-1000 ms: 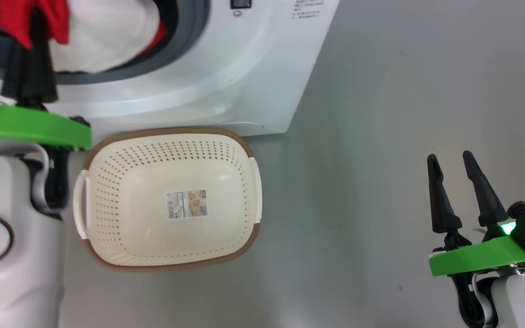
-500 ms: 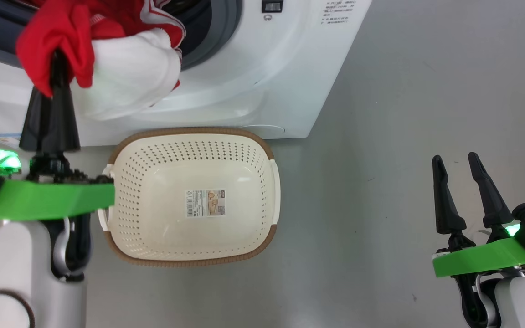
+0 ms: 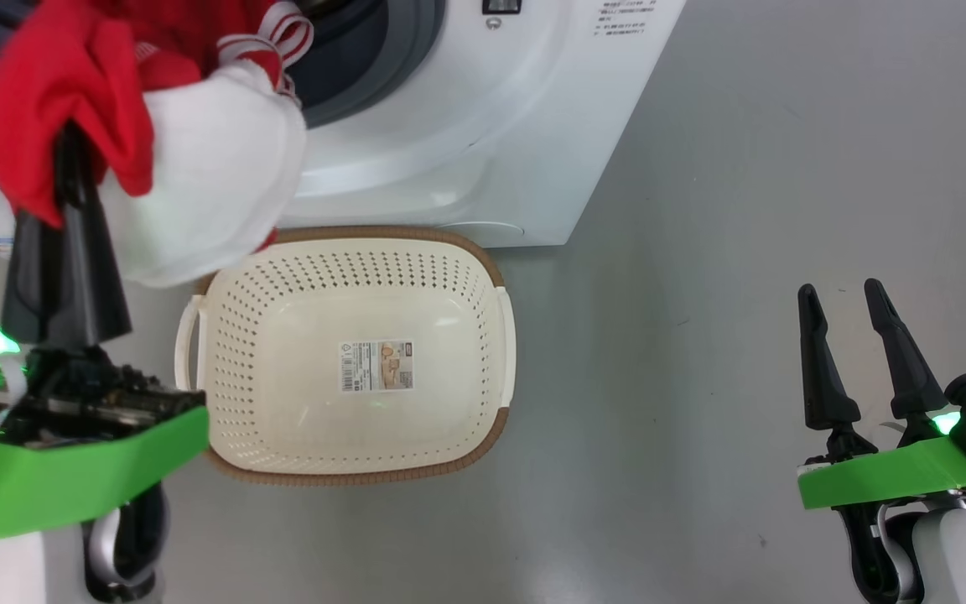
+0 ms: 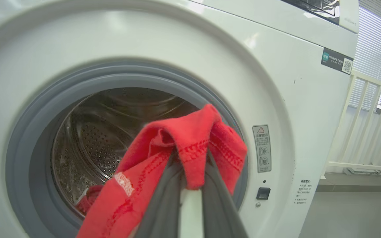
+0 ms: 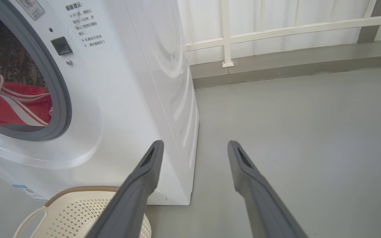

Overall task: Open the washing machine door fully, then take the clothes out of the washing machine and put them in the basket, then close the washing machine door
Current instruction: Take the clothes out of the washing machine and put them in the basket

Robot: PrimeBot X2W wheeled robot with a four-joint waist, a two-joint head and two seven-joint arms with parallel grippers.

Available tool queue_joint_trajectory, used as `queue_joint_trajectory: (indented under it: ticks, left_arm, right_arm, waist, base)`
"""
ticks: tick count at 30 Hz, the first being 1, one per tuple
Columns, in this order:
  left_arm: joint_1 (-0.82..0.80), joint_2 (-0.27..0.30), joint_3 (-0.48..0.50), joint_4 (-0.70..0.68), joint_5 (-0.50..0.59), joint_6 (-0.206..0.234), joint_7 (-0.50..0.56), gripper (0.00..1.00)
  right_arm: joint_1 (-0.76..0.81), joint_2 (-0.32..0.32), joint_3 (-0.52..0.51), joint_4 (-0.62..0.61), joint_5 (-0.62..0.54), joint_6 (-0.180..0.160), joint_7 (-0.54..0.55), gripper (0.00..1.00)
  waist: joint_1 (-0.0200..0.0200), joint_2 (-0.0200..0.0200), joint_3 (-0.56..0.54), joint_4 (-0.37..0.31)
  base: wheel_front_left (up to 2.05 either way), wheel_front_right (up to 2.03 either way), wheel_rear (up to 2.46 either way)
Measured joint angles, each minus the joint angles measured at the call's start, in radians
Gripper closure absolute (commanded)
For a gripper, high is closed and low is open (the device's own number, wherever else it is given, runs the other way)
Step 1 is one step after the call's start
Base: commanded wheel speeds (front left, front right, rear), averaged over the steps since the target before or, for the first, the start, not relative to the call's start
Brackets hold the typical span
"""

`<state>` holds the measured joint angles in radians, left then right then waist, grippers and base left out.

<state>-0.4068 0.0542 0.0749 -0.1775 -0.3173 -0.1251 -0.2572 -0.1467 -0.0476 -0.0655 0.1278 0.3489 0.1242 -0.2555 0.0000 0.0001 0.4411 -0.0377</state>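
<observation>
Garment: bright red fabric jersey with white panels (image 3: pixel 198 184), hanging over the basket's far-left corner.
Left end effector (image 3: pixel 70 143): fingers nearly together, clamped on a red fold.
Right end effector (image 3: pixel 835 289): fingers wide apart, empty, over the grey floor (image 3: pixel 701 252).
Basket: cream perforated plastic basket with brown rim (image 3: pixel 483 268), just before the white front-loading washing machine (image 3: pixel 483 126).
Left wrist view: steel perforated drum (image 4: pixel 94 142), red scrap low inside.
Right wrist view: striped red cloth at the grey rubber ring (image 5: pixel 58 99).
</observation>
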Motion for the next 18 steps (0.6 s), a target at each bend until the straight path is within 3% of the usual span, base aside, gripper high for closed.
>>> queue_joint_trajectory:
  ticks: [6, 18]
  left_arm:
    - [0.022, -0.006, -0.016, 0.074, 0.007, 0.000, 0.000, 1.00]
    - [-0.010, -0.013, -0.051, 0.433, 0.016, 0.000, 0.000, 0.96]
  right_arm:
    - [-0.002, 0.000, 0.004, 0.000, 0.000, 0.000, 0.000, 0.00]
    - [-0.041, 0.000, 0.014, -0.011, 0.016, 0.000, 0.000, 0.00]
  waist:
    - [0.0000, 0.0000, 0.017, 0.000]
    - [0.0001, 0.0000, 0.091, -0.015]
  base:
    - [0.00, 0.00, 0.00]
    - [0.00, 0.00, 0.00]
